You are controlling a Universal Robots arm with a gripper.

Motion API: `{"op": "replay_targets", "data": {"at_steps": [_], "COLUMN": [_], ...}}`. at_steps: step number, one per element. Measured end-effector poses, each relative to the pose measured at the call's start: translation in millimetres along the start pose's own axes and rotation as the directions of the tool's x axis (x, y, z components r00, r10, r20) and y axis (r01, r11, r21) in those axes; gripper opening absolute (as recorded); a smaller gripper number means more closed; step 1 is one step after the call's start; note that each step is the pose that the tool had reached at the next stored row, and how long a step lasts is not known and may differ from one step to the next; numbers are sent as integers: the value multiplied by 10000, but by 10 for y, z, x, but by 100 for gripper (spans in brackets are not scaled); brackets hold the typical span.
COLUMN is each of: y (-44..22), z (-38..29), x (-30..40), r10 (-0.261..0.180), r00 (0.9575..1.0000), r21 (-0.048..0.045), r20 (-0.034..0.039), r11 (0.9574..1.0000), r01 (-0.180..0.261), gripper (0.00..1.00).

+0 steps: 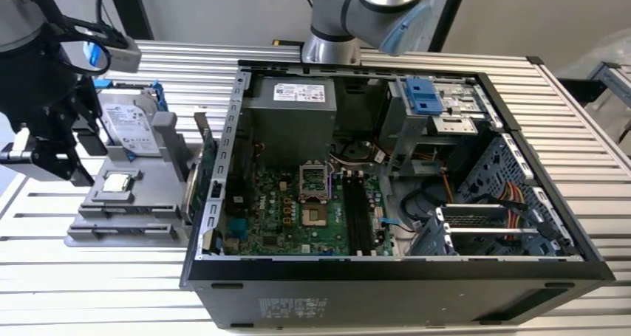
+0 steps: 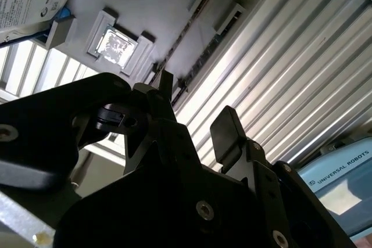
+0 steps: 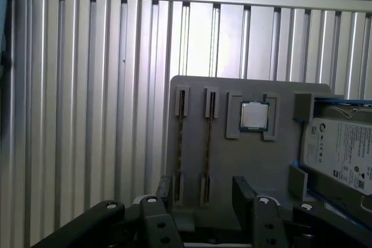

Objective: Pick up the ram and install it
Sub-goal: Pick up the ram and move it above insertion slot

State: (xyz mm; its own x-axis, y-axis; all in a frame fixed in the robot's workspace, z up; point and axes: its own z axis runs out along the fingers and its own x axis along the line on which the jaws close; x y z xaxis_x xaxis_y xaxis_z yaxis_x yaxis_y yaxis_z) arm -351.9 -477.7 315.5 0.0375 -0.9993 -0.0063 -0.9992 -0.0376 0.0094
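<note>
Ram [image 3: 208, 143] is parked on edge in one of two narrow slots of the grey holder [image 1: 128, 221]. In the exterior view the holder sits at about 9 o'clock from the open computer case [image 1: 394, 292], so as far as I can judge nothing's been picked yet. In the first wrist view the ram is just a skinny brownish-green line, edge-on, long and really thin. There's a twin-looking strip [image 3: 181, 143] in the slot just beside it, and I honestly can't tell the two apart. Gripper [image 3: 203, 198] hangs above the holder with its fingers [image 3: 243, 190] spread apart and nothing between them, the gap roughly lined up over the end of the ram's slot. I'd call this the approach part of the pick, install not started. The long dark memory slots [image 1: 355, 214] on the motherboard [image 1: 286, 218], at roughly 3 o'clock from the processor socket [image 1: 313, 196], look bare to me. My read is that a grab here calls for squaring the fingers to the stick's flat faces, dropping straight, and not nudging the neighbour. Processor chip [image 1: 118, 182] and the hard drive [image 1: 128, 125] at its 12 o'clock share the holder, off to the side of all this.
</note>
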Motion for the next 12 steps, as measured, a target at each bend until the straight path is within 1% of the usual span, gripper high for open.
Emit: {"op": "replay_targets", "data": {"at_steps": [5, 12], "y": [-1, -1], "z": [34, 85], "x": [0, 1], "r10": [21, 22], "r00": [10000, 10000], "r21": [1, -1], "r20": [0, -32], "r11": [10000, 10000], "r01": [-21, -22], "gripper": [100, 100]}}
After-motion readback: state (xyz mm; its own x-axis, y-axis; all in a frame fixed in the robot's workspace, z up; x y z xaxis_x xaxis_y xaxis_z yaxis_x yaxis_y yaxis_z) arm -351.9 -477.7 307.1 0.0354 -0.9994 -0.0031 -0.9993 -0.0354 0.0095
